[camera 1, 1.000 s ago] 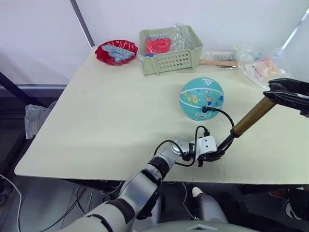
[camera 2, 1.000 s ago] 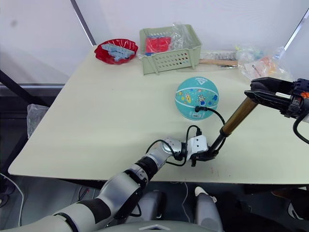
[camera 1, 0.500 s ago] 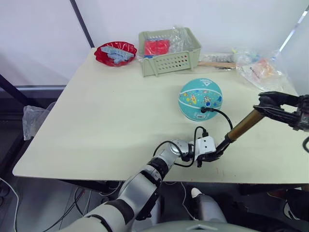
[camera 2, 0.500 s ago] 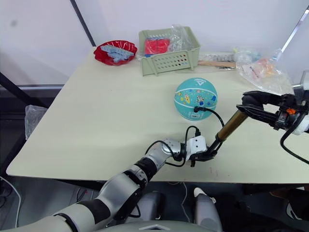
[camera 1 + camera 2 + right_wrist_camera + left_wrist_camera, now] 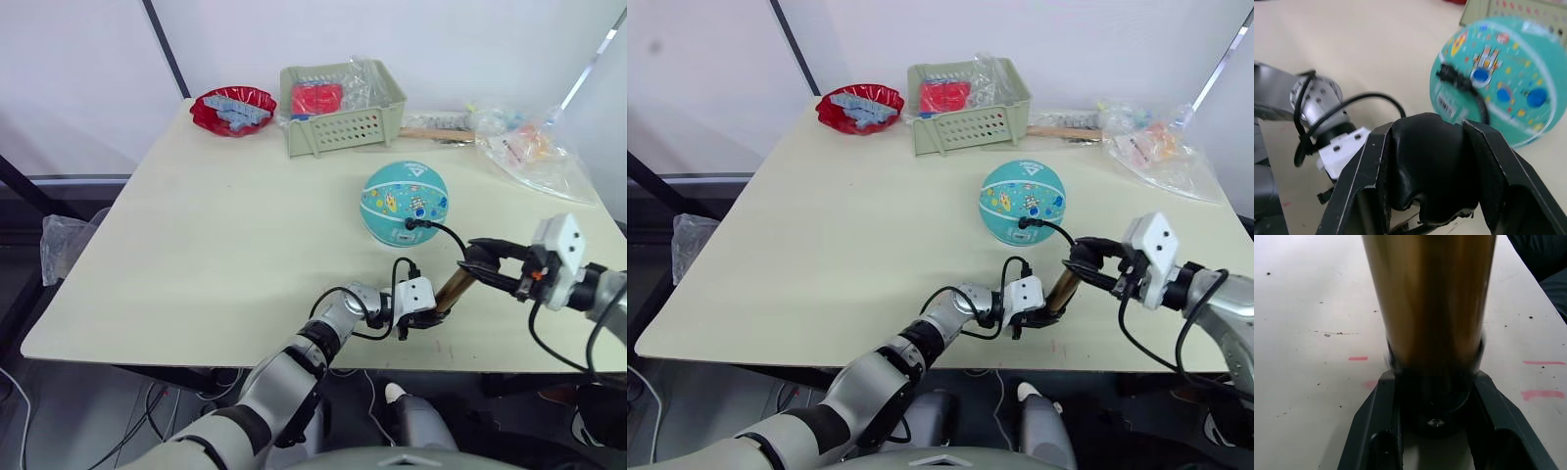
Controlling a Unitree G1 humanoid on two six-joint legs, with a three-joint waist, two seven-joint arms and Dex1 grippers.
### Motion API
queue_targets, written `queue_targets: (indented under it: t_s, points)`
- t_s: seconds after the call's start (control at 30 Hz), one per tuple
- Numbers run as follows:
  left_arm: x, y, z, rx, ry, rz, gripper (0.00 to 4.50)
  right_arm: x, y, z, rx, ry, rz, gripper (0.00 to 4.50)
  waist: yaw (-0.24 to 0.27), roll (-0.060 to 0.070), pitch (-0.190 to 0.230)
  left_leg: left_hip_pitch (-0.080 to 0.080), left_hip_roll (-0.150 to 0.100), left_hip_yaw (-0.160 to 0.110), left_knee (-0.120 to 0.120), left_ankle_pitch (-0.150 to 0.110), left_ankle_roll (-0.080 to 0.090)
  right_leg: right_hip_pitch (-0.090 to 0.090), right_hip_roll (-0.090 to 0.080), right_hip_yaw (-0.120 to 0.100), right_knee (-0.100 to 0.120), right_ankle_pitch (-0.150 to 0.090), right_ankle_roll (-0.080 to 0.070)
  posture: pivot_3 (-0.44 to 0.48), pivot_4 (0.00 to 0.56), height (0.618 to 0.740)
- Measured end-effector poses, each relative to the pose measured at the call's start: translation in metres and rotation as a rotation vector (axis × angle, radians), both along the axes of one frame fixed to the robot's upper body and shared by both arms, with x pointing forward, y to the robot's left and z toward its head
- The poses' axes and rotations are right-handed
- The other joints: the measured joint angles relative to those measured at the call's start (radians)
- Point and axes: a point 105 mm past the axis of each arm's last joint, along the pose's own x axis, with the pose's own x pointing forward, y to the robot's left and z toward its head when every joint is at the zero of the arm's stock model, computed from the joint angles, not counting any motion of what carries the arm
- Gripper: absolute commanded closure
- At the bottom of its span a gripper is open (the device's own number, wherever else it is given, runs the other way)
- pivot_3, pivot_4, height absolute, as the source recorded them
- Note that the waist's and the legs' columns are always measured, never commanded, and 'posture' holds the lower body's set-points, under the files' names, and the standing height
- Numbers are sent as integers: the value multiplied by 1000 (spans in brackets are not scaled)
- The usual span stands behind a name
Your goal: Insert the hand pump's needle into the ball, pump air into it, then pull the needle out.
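ball (image 5: 407, 203): teal rubber sphere, mid-table, open tabletop to its left
hand pump (image 5: 454, 289): bronze cylinder near front edge
left gripper (image 5: 1435, 431): pinching pump base
right gripper (image 5: 1427, 188): clamped on black handle

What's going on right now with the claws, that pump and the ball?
Left claw clamped on the bronze-gold hand pump's base. Right claw gripping its black T-handle. Thin black hose plugged into the teal cartoon-print rubber ball. Nothing in the way.
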Motion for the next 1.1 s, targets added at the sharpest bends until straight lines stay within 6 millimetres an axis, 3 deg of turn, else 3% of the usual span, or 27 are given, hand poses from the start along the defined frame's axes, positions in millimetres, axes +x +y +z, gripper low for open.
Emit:
queue_targets:
  t_s: [0.2,0.27,0.33,0.47,0.8,0.9,0.97,1.1]
  points:
    - [3,2,3,-34,26,22,3312,0,1,0,-3,-31,-1,2870,-2,0,0,0,0,0,0,0,0,0,1,0,1,0,0,0,150,737]
    - [3,2,4,-37,36,21,2380,0,1,0,-3,-35,0,2870,-3,1,1,0,0,0,0,0,0,0,1,0,1,0,0,0,150,737]
    - [0,2,4,-48,72,5,1832,-1,2,0,-6,-36,1,2870,-2,1,1,0,0,0,0,0,0,0,2,0,1,0,0,0,150,737]
    - [-3,2,5,-56,102,-22,60,0,1,0,-12,-39,-5,2870,0,2,1,0,-1,0,1,0,0,0,1,0,1,0,0,0,150,737]
    - [1,11,10,-72,99,-30,0,0,3,1,-14,-47,-2,2870,-1,3,2,0,0,0,1,0,0,0,1,1,1,1,0,0,150,737]
    - [6,26,13,-104,97,-1,0,0,5,1,-3,-59,-3,2870,-3,6,5,0,0,0,1,0,0,0,0,2,1,1,0,0,150,737]
    - [11,52,17,-128,80,32,0,-1,7,3,9,-78,-4,2870,-5,10,8,-1,1,0,0,0,0,-2,0,2,1,1,-1,0,150,737]
    - [16,81,32,-186,70,75,0,0,7,5,17,-97,-14,2870,2,19,13,-3,-1,0,0,3,4,-4,0,3,1,1,-2,0,150,737]
